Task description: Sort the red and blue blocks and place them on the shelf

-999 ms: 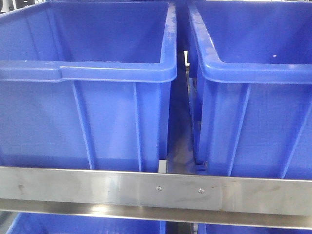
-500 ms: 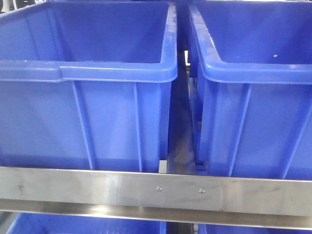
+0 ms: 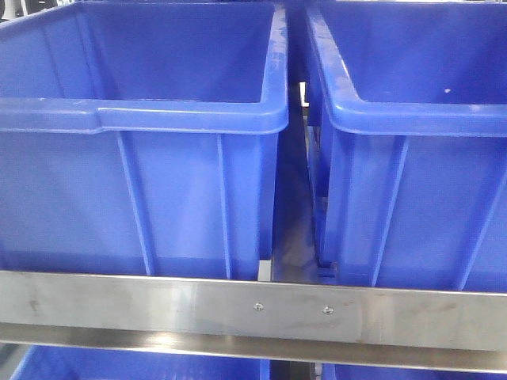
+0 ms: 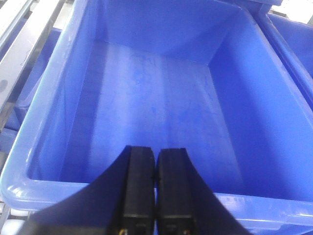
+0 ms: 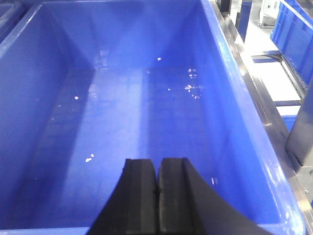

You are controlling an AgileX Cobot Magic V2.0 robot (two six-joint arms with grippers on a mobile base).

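Nothing has shifted in the front view since a second ago; two blue bins, the left bin (image 3: pixel 142 119) and the right bin (image 3: pixel 412 119), sit side by side behind the shelf (image 3: pixel 253 309) rail with its two screws. From the left wrist, the left pincer (image 4: pixel 155 169) hangs with fingers pressed together, holding nothing, bare bin floor ahead of it; from the right wrist, the right pincer (image 5: pixel 156 176) is likewise closed and bare over a white-flecked bin floor, and neither block shows in any view.

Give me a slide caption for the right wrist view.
Right gripper, shut and holding nothing, poised over a blue bin whose floor shows only scattered white flecks.
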